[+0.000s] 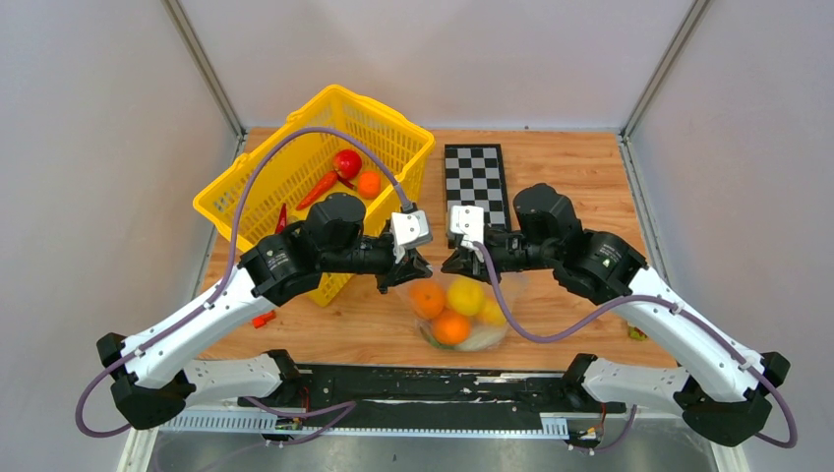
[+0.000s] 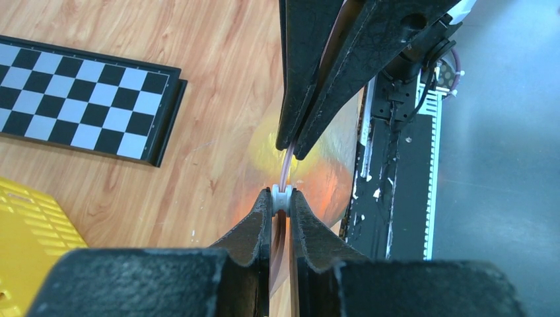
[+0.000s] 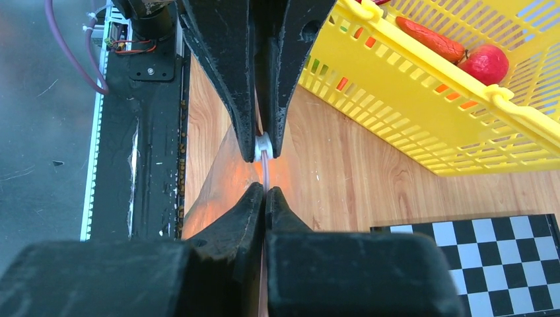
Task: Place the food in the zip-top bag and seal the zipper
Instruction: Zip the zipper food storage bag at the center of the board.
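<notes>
The food [image 1: 452,313] is seen already inside the zip-top bag [image 3: 214,191], near the middle of the near edge of the table [image 1: 580,177], so sealing is judged to be the step in hand. The left gripper [image 2: 282,198] is clamped on the zipper [image 2: 286,168] at a small white piece. The right gripper [image 3: 265,193] is pinched shut on the strip just beside it. Next, the strip would need to be kept taut while the grippers are drawn apart along the mouth. Both grips are shown only by the wrist views. The separate pieces of food are made out only from above.
</notes>
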